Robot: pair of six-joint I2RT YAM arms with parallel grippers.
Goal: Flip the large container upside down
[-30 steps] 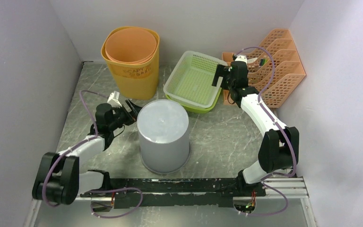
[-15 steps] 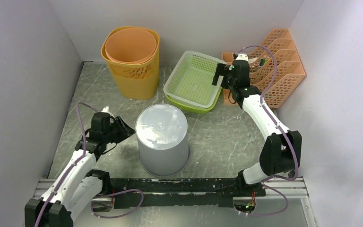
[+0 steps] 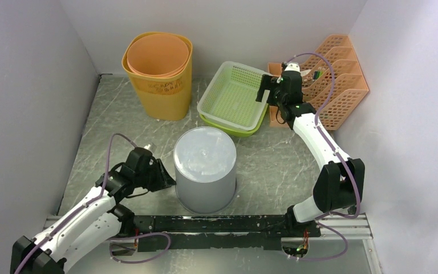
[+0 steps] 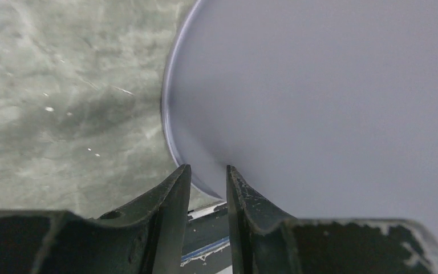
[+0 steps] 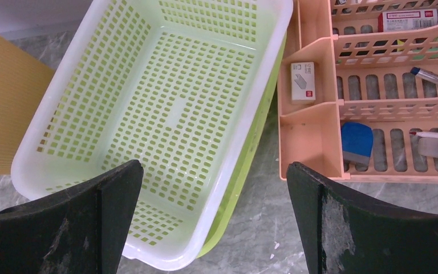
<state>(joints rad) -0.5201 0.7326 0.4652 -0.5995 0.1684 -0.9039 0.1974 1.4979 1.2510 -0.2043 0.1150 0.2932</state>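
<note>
The large container (image 3: 205, 165) is a grey bucket standing near the middle of the table, closed face up and wide rim down. In the left wrist view the large container (image 4: 331, 103) fills the right side as a blurred grey wall. My left gripper (image 3: 170, 178) sits low at its left base. There the left gripper (image 4: 207, 167) has its jaws drawn to a narrow gap, and the bucket's rim runs into that gap. My right gripper (image 3: 265, 94) hangs far back, open. The right gripper (image 5: 212, 164) has nothing between its fingers.
Stacked orange bins (image 3: 159, 74) stand at the back left. A green mesh basket (image 3: 234, 94) lies back centre, right under my right gripper, and shows as a basket (image 5: 165, 103) in the right wrist view. An orange file rack (image 3: 331, 74) holds small items at the back right. The black rail (image 3: 222, 222) runs along the near edge.
My left arm swung nearer and lower to the bucket's base and its jaws narrowed from wide open. The bucket shifted slightly right and nearer. The right arm has stayed put.
</note>
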